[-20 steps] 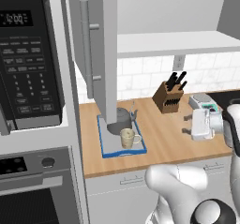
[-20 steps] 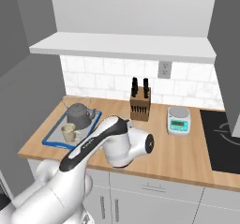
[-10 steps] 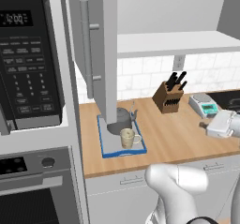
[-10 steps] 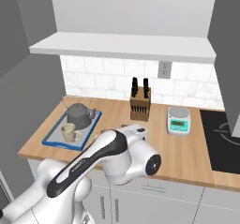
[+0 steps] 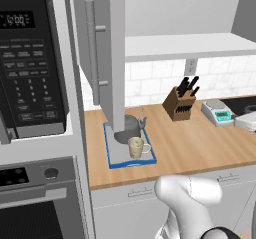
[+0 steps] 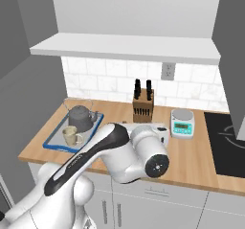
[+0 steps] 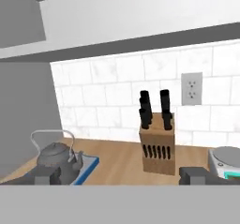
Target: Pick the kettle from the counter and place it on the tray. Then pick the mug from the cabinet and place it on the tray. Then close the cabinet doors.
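The dark grey kettle sits upright on the blue-rimmed grey tray, wire handle arched overhead; the beige mug stands on the same tray just beside the kettle at its 7 o'clock in the right base view. The tray lies flat at the left end of the wooden counter. A light grey cabinet door with a vertical bar handle stands open above the tray.

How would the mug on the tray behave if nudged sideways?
The mug stands upright on a flat base, so it would probably slide rather than tip. The tray has a raised blue rim that may stop it. The kettle close behind leaves little room.
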